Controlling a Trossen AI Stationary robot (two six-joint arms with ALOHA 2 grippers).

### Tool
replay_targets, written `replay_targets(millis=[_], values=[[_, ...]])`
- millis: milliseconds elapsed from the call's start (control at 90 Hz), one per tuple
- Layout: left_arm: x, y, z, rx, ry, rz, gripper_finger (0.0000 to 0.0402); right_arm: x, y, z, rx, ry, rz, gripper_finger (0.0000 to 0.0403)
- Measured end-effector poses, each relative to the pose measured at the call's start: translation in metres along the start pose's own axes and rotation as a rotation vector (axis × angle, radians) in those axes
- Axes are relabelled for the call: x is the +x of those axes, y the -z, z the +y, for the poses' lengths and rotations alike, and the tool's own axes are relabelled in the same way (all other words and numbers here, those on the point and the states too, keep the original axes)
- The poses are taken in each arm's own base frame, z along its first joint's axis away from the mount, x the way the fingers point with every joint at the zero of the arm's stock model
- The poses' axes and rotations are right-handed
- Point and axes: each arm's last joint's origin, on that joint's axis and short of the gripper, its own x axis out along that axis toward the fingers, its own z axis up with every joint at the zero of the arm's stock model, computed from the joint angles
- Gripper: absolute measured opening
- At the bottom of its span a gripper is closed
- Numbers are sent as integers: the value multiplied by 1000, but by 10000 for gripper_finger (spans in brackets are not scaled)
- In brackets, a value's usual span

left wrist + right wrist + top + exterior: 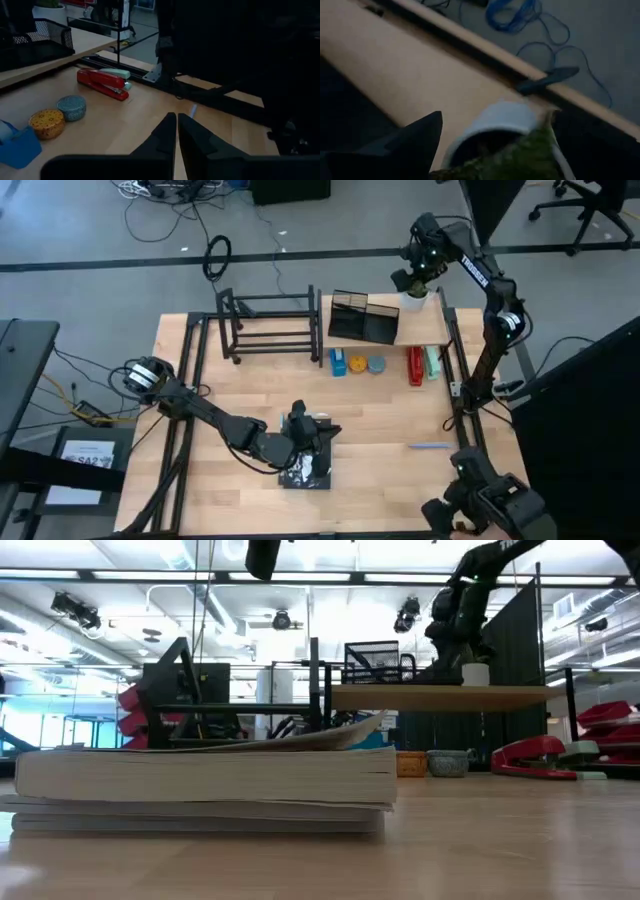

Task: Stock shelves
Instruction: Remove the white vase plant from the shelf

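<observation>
My left gripper is held shut above a book; my right gripper is up at a white pot on the plank shelf.

Nearest, my left gripper (300, 442) sits over a book (306, 468), its fingers (167, 131) pressed together with nothing between them. Past it lie one blue pen (429, 445), two round tins (60, 116), one blue dispenser (339, 362), and two staplers (422, 365), red and mint, side by side. Farther back stand two shelves: the black rack (268, 325) on the left and the plank shelf (420, 328) on the right, with one mesh organizer (362, 317) on the plank. My right gripper (416, 280) is at the plank's far right corner, straddling a white pot (492, 131) of greenery; I cannot tell whether the fingers grip it.
</observation>
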Motion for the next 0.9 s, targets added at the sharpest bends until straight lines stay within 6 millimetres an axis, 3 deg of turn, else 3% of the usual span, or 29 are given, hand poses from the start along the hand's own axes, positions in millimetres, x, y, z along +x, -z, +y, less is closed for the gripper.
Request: replay_targets(millis=[233, 378, 700, 900], values=[[0, 0, 0, 0, 0, 0, 0, -17, 20, 11, -25, -8, 83, 345], [0, 0, 0, 1, 0, 1, 0, -19, 22, 12, -31, -5, 82, 345], [0, 0, 0, 3, -1, 2, 0, -3, 13, 3, -25, 27, 16, 345], [0, 0, 0, 3, -1, 2, 0, 7, 17, -4, 5, -50, 40, 345]])
